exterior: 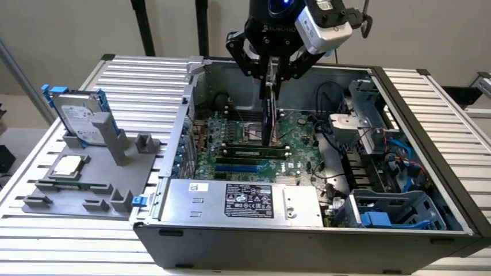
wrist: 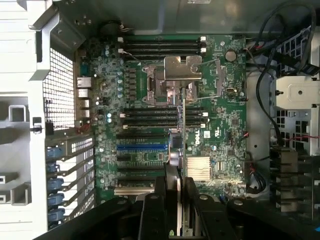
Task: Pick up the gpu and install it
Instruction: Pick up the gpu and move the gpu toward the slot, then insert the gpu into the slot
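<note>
grip: gripper (exterior: 270, 76) pinched narrow on the gpu's upper edge, one finger (wrist: 161, 207) on each face
gpu: gpu (exterior: 268, 115) hangs upright and edge-on under the gripper, over the middle of the board; looks unseated to me, but you can't tell whether its lower edge touches anything
handling: judge it light and stiff but fragile. It is a thin card with parts on the faces and contacts on the lower edge. It should slip little in a flat pinch, but it will twist if pushed off-axis.
hold: take it by the bare top edge, mid-length. Keep off the contact edge and the cooler.
board: board (exterior: 295, 129) lies flat in the case under the card
slot: blue slot (exterior: 239, 168) at 7 o'clock from the card's lower end in the exterior view, near but apart
psu: psu (exterior: 238, 198) at 6 o'clock, against the case front wall
case: case (exterior: 307, 244) open on top
tray: tray (exterior: 84, 198) at 9 o'clock of the case, carrying the hard drive (exterior: 80, 118) and the chip (exterior: 68, 165), well apart from the gpu
</note>
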You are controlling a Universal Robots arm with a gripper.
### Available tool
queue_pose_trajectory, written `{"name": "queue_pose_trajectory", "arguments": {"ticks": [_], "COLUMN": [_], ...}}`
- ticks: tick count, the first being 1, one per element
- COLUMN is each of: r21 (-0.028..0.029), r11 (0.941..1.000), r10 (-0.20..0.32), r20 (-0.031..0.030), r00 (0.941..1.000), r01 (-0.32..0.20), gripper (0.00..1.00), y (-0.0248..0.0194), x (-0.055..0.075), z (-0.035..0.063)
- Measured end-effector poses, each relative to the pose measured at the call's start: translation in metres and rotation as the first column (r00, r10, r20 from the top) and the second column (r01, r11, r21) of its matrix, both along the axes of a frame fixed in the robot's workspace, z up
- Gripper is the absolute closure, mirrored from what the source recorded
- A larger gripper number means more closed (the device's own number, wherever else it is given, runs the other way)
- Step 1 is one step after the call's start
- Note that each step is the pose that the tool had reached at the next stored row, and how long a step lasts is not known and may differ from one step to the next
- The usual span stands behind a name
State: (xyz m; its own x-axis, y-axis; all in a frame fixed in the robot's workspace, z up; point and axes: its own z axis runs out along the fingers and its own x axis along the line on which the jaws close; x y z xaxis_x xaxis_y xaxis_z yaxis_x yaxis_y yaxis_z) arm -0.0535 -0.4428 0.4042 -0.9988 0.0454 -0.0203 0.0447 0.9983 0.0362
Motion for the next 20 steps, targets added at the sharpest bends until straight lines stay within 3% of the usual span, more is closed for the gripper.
{"name": "queue_pose_trajectory", "arguments": {"ticks": [18, 20], "r21": [0.0000, 0.0000], "r11": [1.0000, 0.9998], "r10": [0.000, 0.019], "r20": [0.0000, 0.0000], "r00": [1.0000, 0.9998], "r01": [0.000, -0.019], "gripper": [1.00, 1.00], "y": [0.0000, 0.0001], "x": [0.0000, 0.0000], "z": [0.0000, -0.0005]}}
